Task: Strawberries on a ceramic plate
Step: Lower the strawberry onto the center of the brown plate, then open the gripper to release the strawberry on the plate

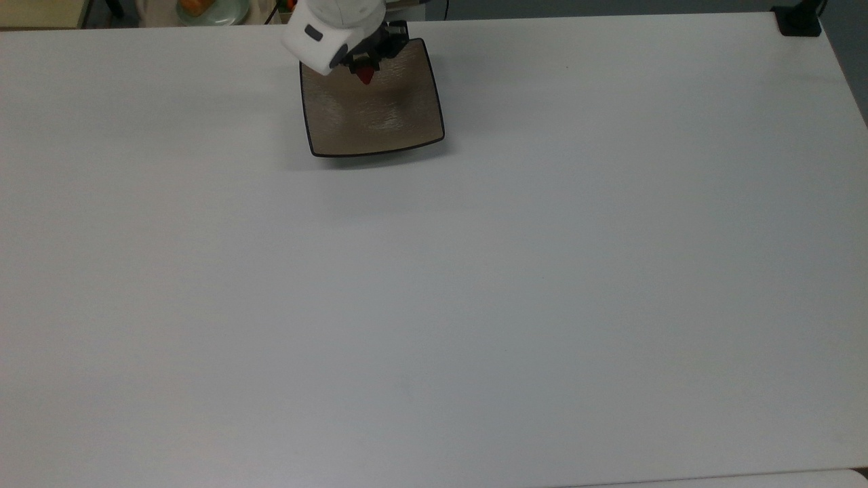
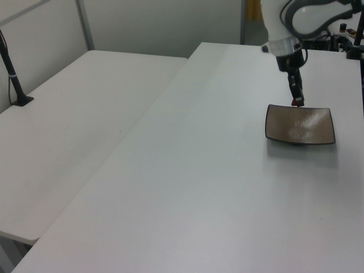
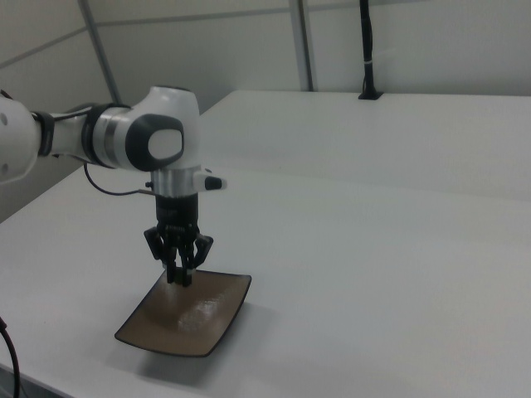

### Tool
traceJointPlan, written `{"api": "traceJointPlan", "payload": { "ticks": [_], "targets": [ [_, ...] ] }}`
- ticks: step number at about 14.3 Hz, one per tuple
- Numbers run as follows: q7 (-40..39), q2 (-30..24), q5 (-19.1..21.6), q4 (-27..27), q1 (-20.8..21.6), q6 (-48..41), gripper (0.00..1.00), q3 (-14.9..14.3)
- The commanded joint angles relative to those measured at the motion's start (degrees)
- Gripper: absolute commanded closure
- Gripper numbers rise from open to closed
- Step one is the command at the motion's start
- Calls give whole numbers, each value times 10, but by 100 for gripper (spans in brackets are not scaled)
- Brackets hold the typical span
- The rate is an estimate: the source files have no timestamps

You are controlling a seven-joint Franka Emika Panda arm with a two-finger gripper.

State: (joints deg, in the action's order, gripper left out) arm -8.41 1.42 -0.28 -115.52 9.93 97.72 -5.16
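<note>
The square tan-brown ceramic plate (image 1: 380, 108) (image 2: 300, 125) (image 3: 195, 319) sits near the far edge of the white table (image 1: 475, 271). My gripper (image 1: 366, 71) (image 2: 295, 101) (image 3: 180, 279) hangs just above the plate's far part, shut on the small red strawberry (image 1: 366, 74) (image 2: 294, 103). In the right view the fruit is hidden between the dark fingers (image 3: 187, 276), which point straight down at the plate.
A pale green round plate with orange food (image 1: 207, 9) lies beyond the table's far edge in the top view. A black post base (image 1: 799, 20) stands at the top view's far right corner. A second white table (image 2: 74, 114) adjoins on the left view's left.
</note>
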Motion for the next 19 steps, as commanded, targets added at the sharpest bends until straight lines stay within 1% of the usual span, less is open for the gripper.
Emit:
{"api": "traceJointPlan", "payload": {
  "ticks": [1,5,9,11,12,13,14,15,16,18,19],
  "targets": [
    [7,-10,-4,-49,4,58,85,0],
    [44,3,-4,-89,10,133,85,0],
    [50,10,-4,-111,11,173,85,0],
    [50,13,-4,-113,15,180,85,1],
    [50,16,-4,-113,19,181,82,1],
    [50,21,-4,-113,19,180,78,1],
    [51,23,-4,-112,19,180,69,1],
    [51,23,-4,-112,19,180,68,1],
    [51,24,-4,-112,19,180,62,1],
    [52,23,-4,-111,19,179,12,1],
    [53,20,-4,-106,19,178,0,1]
  ]
}}
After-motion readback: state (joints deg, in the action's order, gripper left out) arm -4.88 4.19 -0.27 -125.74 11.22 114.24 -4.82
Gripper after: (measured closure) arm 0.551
